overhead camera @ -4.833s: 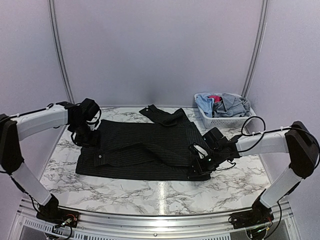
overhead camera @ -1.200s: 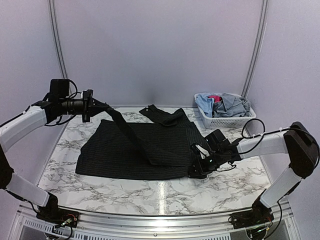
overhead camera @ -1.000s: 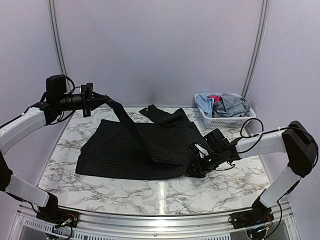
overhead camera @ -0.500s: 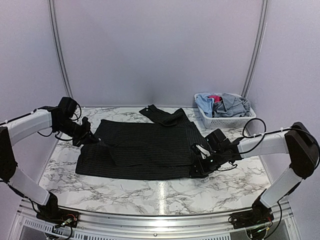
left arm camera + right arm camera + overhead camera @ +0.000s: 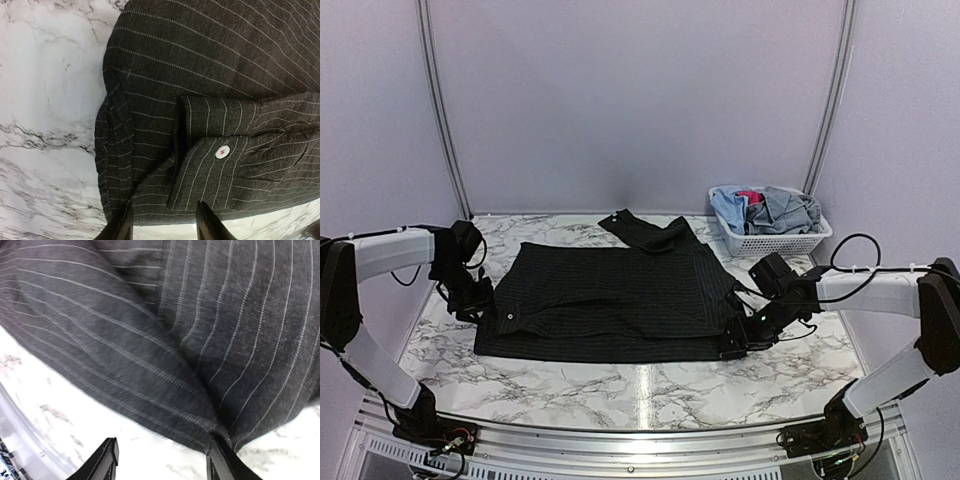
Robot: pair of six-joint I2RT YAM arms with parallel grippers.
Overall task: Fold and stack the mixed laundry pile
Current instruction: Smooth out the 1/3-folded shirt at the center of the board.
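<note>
Left gripper (image 5: 164,224) is parted and empty over the cuff (image 5: 215,150) of the black pinstriped shirt (image 5: 610,300), right gripper (image 5: 162,457) same at its near corner. Shirt looks half-folded, I reckon; other garments (image 5: 775,208) wait in the basket (image 5: 760,243), nothing stacked yet.

White shells, black joints, looped cables — left gripper (image 5: 164,214), right gripper (image 5: 164,446) black-fingered.

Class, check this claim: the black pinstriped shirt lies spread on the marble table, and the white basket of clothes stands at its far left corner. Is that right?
No. The basket stands at the far right corner, not the left; the top external view shows it. The rest holds.
</note>
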